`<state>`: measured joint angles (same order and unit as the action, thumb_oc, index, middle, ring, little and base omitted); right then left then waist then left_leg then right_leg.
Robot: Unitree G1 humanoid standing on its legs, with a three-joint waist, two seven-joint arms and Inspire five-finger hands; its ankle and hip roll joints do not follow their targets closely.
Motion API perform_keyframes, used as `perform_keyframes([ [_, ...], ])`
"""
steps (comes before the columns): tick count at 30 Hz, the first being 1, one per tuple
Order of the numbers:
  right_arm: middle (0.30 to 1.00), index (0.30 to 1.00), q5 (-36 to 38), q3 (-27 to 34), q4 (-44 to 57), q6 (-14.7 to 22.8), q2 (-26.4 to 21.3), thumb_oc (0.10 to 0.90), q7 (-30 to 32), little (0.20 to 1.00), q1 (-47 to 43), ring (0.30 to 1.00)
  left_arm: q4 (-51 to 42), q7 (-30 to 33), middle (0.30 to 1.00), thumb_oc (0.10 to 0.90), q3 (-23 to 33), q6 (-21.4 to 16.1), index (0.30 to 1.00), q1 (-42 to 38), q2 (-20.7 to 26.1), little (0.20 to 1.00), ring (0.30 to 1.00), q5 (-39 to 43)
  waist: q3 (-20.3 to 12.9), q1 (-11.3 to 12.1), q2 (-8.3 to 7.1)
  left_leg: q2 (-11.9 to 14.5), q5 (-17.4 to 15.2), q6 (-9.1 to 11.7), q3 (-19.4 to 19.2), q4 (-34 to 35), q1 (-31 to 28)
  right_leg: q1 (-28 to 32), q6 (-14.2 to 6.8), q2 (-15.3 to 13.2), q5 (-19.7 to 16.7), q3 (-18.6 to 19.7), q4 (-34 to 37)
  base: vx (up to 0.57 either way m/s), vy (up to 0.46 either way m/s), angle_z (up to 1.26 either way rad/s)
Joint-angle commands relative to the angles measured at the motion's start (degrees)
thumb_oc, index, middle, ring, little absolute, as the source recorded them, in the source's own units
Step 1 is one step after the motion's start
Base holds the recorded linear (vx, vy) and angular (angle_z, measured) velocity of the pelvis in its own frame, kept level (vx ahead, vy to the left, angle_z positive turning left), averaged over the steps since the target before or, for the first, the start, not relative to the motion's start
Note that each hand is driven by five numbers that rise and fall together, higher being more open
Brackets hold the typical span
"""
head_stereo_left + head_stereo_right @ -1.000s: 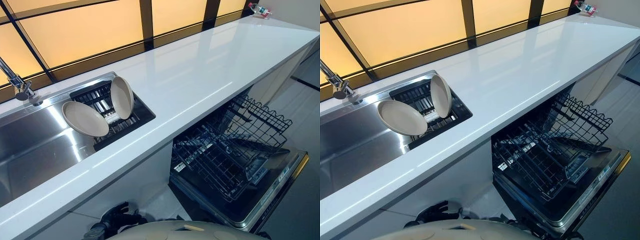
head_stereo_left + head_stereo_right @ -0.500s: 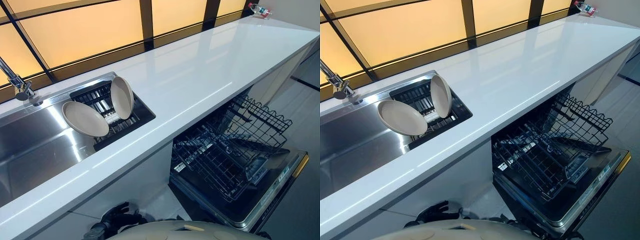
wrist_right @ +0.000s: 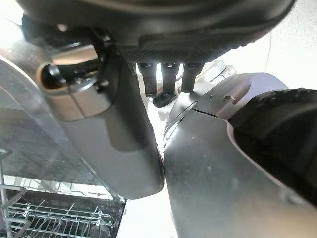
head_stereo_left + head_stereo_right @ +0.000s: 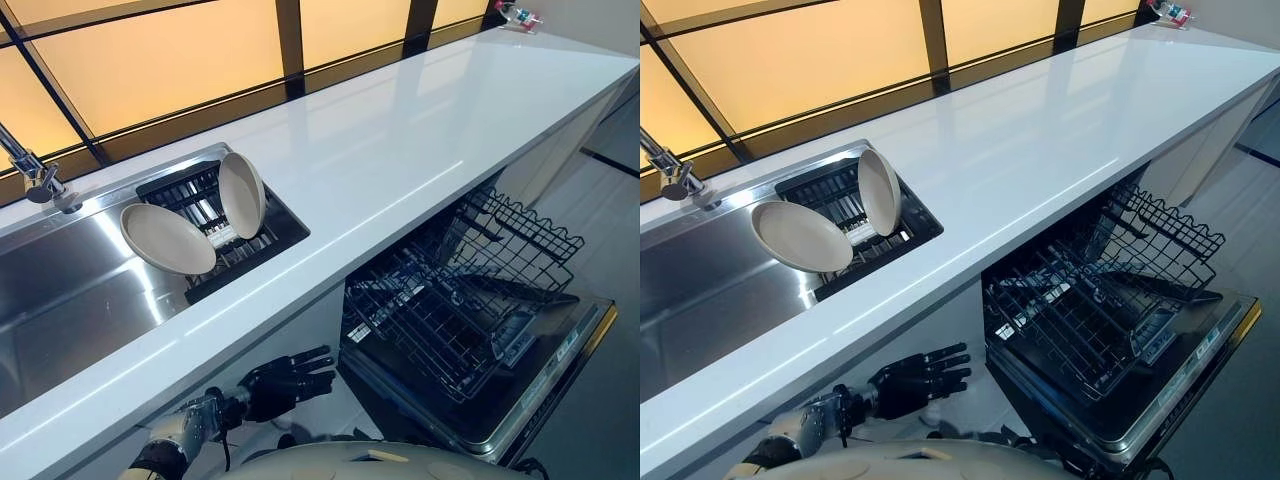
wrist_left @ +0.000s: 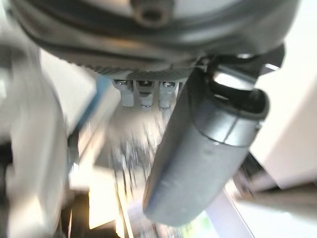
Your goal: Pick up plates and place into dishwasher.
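Two beige plates stand in a black drying rack (image 4: pixel 270 225) at the sink's right end. One plate (image 4: pixel 167 239) leans low on the left, the other plate (image 4: pixel 242 194) stands nearly upright. The open dishwasher sits under the counter to the right, its wire rack (image 4: pixel 460 300) pulled out and holding no dishes. My left hand (image 4: pixel 280 382) hangs below the counter's front edge, fingers straight, holding nothing, well below the plates. My right hand (image 3: pixel 114 139) hangs low with relaxed fingers (image 3: pixel 168 79) and nothing in it; a corner of the wire rack (image 3: pixel 49 218) shows past it.
A long white counter (image 4: pixel 400 150) runs to the far right, with a small object (image 4: pixel 515 15) at its far corner. A steel sink basin (image 4: pixel 70 300) and tap (image 4: pixel 35 175) lie left of the plates. The dishwasher door (image 4: pixel 545 385) lies flat, jutting into the floor space.
My left hand has risen from the bottom edge and stretched forward under the counter's edge, fingers still straight. The plates and the dishwasher rack have not moved.
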<state>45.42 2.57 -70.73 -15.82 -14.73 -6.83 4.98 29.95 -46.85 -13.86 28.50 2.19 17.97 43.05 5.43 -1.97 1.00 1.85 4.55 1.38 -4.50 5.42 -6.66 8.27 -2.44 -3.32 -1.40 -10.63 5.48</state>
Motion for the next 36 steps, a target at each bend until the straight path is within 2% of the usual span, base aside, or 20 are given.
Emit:
perform_keyframes([
  [1,0.9,0.9,0.04,1.19,-1.13,-2.3,1.16,0.8,-2.4,0.9,-2.55,0.9,-9.74,-7.04,0.9,0.8,0.72,4.89,0.9,-5.21,-4.33,0.9,0.9,12.35,1.96,0.4,-0.37,-5.44,-7.15,-4.07,-2.29,-0.42,-2.41,-0.2,-1.59,2.49,-1.02,0.32,-0.81,0.0,-0.031,0.01],
  [6,0.9,0.9,0.87,0.3,-1.03,-2.04,1.75,0.8,-2.42,0.9,-2.56,0.9,-18.15,-8.58,0.9,0.8,-4.31,7.34,0.9,-5.95,-7.14,0.9,0.9,20.2,2.03,0.14,-0.99,-5.36,-7.34,-4.23,-2.14,-0.42,-2.24,-0.35,-1.42,2.52,-1.31,0.75,-0.72,0.0,-0.013,0.01],
  [10,0.9,0.9,1.36,-1.17,-0.66,-2.05,1.89,0.8,-1.85,0.9,-2.88,0.9,-24.21,-5.13,0.9,0.8,-10.08,8.58,0.9,-8.1,-8.06,0.9,0.9,32.59,2.01,-0.67,-1.17,-5.37,-7.51,-4.38,-2.33,-0.42,-2.2,-0.41,-1.34,2.55,-1.4,1.28,-0.64,0.0,0.0,0.0],
  [15,0.9,0.9,1.84,-2.96,-0.2,-1.9,2.56,0.8,-0.56,0.9,-3.52,0.9,-32.07,2.4,0.9,0.8,-14.88,10.32,0.9,-12.22,-9.91,0.9,0.9,58.26,1.8,-1.65,-1.39,-5.58,-7.88,-4.56,-2.66,-0.42,-2.12,-0.67,-1.22,2.61,-1.41,1.98,-0.73,0.0,0.0,0.0],
  [18,0.9,0.9,2.02,-3.79,-0.01,-1.29,3.59,0.8,0.47,0.9,-3.84,0.9,-36.79,8.16,0.9,0.8,-15.7,8.39,0.9,-15.13,-10.8,0.9,0.9,69.38,1.75,-2.02,-1.69,-5.64,-8.03,-4.58,-2.78,-0.42,-2.06,-0.83,-1.16,2.63,-1.38,2.11,-0.86,0.0,0.0,0.0],
  [21,0.9,0.9,2.05,-4.18,0.52,-0.85,4.47,0.8,1.72,0.9,-3.77,0.9,-40.39,7.89,0.9,0.8,-15.37,4.46,0.9,-17.76,-11.27,0.9,0.9,69.95,1.51,-2.46,-1.87,-5.66,-8.14,-4.52,-2.98,-0.42,-2.04,-0.98,-1.18,2.68,-1.47,2.23,-0.8,0.0,0.0,0.0],
  [22,0.9,0.9,1.93,-4.29,0.59,-0.69,4.64,0.8,1.99,0.9,-3.69,0.9,-41.97,7.62,0.9,0.8,-15.21,2.66,0.9,-18.5,-11.31,0.9,0.9,69.45,1.42,-2.55,-1.87,-5.66,-8.19,-4.5,-3.02,-0.42,-2.02,-0.98,-1.2,2.69,-1.46,2.23,-0.73,0.0,0.0,0.0],
  [23,0.9,0.9,1.83,-4.4,1.13,-0.55,4.88,0.8,2.52,0.9,-3.29,0.9,-44.91,7.77,0.9,0.8,-14.72,-2.52,0.9,-19.79,-11.18,0.9,0.9,67.38,1.26,-2.81,-1.83,-5.66,-8.26,-4.46,-3.09,-0.42,-1.98,-1.01,-1.19,2.75,-1.44,2.3,-0.6,0.0,0.0,0.0],
  [25,0.9,0.9,1.42,-4.35,1.45,-0.6,4.98,0.8,2.64,0.9,-3.07,0.9,-46.42,7.8,0.9,0.8,-13.96,-6.15,0.9,-20.74,-11.05,0.9,0.9,65.09,1.24,-2.98,-1.77,-5.66,-8.36,-4.45,-3.19,-0.42,-2.04,-0.96,-1.21,2.77,-1.43,2.31,-0.52,0.0,0.0,0.0],
  [27,0.9,0.9,1.24,-4.42,1.92,-0.48,5.11,0.8,2.8,0.9,-2.61,0.9,-48.16,7.65,0.9,0.8,-13.18,-13.77,0.9,-21.74,-10.59,0.9,0.9,58.06,1.16,-3.26,-1.63,-5.69,-8.4,-4.44,-3.26,-0.42,-2.12,-0.93,-1.23,2.79,-1.39,2.34,-0.48,0.0,0.0,0.0],
  [28,0.9,0.9,0.86,-4.37,1.91,-0.23,5.14,0.8,2.53,0.9,-2.33,0.9,-48.91,8.08,0.9,0.8,-12.35,-18.52,0.9,-22.06,-10.04,0.9,0.9,52.62,1.06,-3.36,-1.49,-5.72,-8.39,-4.47,-3.28,-0.42,-2.14,-0.92,-1.24,2.81,-1.33,2.35,-0.48,0.0,0.0,0.0],
  [30,0.9,0.9,0.9,-4.28,2.73,-0.23,5.23,0.8,2.64,0.9,-1.7,0.9,-50.39,12.06,0.9,0.8,-9.97,-30.27,0.9,-22.16,-8.03,0.9,0.9,39.89,0.97,-3.32,-1.29,-5.75,-8.21,-4.5,-3.2,-0.42,-2.15,-0.86,-1.19,2.85,-1.28,2.31,-0.48,0.0,0.0,0.0],
  [32,0.9,0.9,1.26,-4.04,3.21,0.14,5.38,0.8,2.72,0.9,-0.88,0.9,-51.17,16.07,0.9,0.8,-5.4,-39.37,0.9,-22.0,-4.35,0.9,0.9,26.07,0.78,-2.83,-1.05,-5.82,-8.04,-4.57,-2.96,-0.42,-2.2,-0.75,-1.21,2.83,-1.13,2.04,-0.48,0.0,0.0,0.0],
  [34,0.9,0.9,1.83,-3.81,3.74,0.45,5.37,0.8,2.56,0.9,0.23,0.9,-52.28,21.19,0.9,0.8,-0.78,-46.92,0.9,-21.57,0.82,0.9,0.9,13.86,0.47,-2.15,-0.81,-5.91,-7.87,-4.58,-2.54,-0.42,-2.15,-0.61,-1.22,2.8,-0.85,1.59,-0.48,0.0,0.0,0.0],
  [36,0.9,0.9,2.16,-3.56,3.42,1.17,5.49,0.8,2.13,0.9,1.17,0.9,-53.06,27.03,0.9,0.8,3.43,-51.21,0.9,-21.24,4.46,0.9,0.9,3.81,0.23,-1.67,-0.69,-5.99,-7.8,-4.59,-2.15,-0.42,-2.25,-0.35,-1.24,2.76,-0.53,1.11,-0.48,0.01,-0.005,0.04],
])
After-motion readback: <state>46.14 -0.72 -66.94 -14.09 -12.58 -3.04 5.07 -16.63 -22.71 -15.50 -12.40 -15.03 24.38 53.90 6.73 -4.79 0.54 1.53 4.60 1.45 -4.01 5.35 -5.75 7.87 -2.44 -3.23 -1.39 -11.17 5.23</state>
